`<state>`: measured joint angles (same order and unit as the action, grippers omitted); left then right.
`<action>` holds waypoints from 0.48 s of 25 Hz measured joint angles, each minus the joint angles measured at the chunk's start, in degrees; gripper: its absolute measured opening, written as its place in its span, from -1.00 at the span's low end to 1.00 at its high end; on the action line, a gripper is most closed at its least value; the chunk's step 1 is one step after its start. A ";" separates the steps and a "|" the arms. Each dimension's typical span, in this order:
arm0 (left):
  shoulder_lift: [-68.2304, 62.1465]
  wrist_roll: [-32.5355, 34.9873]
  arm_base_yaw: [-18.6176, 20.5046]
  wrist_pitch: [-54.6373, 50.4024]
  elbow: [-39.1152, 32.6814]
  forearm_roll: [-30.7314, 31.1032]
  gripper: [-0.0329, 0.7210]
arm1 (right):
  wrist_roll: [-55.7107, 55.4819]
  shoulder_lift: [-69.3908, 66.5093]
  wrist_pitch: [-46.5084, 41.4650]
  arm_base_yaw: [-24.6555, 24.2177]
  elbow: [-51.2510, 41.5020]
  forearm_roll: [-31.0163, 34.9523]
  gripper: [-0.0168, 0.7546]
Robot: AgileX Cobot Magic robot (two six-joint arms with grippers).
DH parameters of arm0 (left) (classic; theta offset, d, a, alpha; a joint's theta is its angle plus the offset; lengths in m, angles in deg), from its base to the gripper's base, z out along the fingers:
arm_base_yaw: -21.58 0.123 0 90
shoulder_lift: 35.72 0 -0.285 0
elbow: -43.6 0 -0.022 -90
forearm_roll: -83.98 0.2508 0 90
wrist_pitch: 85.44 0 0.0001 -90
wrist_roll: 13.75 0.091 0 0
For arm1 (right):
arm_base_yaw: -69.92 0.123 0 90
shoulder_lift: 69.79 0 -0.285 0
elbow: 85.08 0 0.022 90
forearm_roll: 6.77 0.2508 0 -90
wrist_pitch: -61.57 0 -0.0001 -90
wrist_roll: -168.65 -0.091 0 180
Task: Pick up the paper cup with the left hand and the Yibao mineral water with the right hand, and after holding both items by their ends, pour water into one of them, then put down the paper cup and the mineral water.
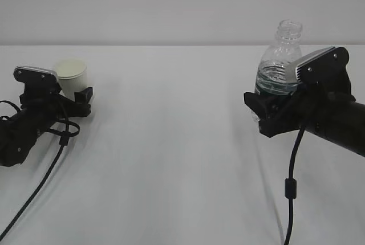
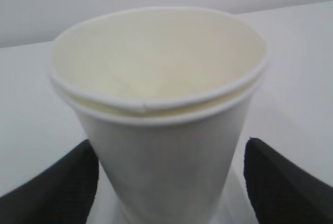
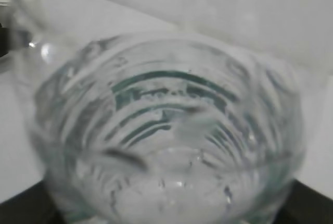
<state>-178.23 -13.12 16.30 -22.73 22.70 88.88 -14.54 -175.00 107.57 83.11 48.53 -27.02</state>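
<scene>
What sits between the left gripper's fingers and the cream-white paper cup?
Nothing visible. In the left wrist view the cream-white paper cup stands upright between the two black fingers of the left gripper, with only bare white table showing in the narrow gaps either side.

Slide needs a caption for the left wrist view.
Cream-white paper cup standing between the black gripper's open fingers.

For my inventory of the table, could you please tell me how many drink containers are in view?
2. The paper cup stands far left between the left hand's jaws; the Yibao mineral water is on the right, at the right hand. None seems hidden.
</scene>
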 joint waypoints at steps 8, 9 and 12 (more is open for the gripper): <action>-0.10 0.00 0.00 -3.53 3.68 -0.47 0.73 | -0.23 0.00 0.00 0.00 0.00 -0.50 0.34; -0.09 0.00 0.00 -3.80 3.96 -0.47 0.73 | -0.23 0.00 0.00 0.00 0.00 -0.64 0.34; -0.27 0.00 0.00 -4.19 4.79 -0.55 0.72 | -0.48 0.00 0.00 0.00 0.00 -1.14 0.34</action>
<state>-178.50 -13.12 16.30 -26.92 27.49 88.32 -15.01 -175.00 107.57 83.11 48.53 -28.16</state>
